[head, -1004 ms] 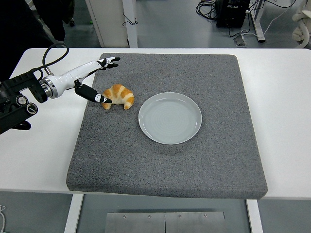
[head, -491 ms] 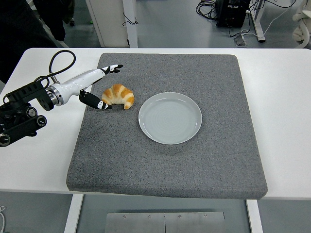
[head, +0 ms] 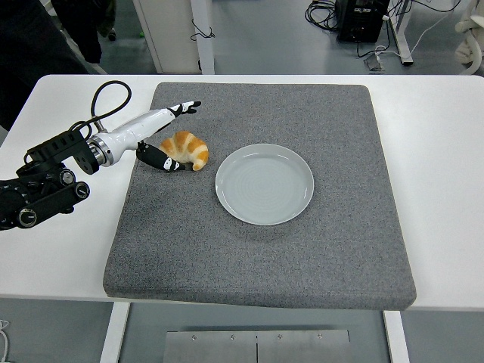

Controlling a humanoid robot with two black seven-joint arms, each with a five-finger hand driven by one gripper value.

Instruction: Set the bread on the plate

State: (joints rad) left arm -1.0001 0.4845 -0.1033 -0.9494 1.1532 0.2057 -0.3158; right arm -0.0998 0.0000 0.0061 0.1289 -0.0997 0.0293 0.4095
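One hand at work: left hand point(head: 162, 136) at the croissant, fingers point(head: 187, 107) spread and extended past the far side of the bread, thumb point(head: 162, 161) low on the near-left side, its tip touching or just short of the crust; cannot tell which. Nothing is clamped yet; the fingers bracket the bread loosely rather than close on it.

Bread point(head: 186, 149) lies flat on the grey mat point(head: 257, 249), left of the plate point(head: 265, 184), near it but not touching. Plate is bare and sits around the mat's middle.

Left arm comes in low over the bench point(head: 439, 151) from the left edge. Right hand not visible.

Progress, as judged: early. Approach is made, grasp not closed, bread not lifted. Left to do: close the fingers on the bread, lift, carry it rightward over the plate, set down, let go
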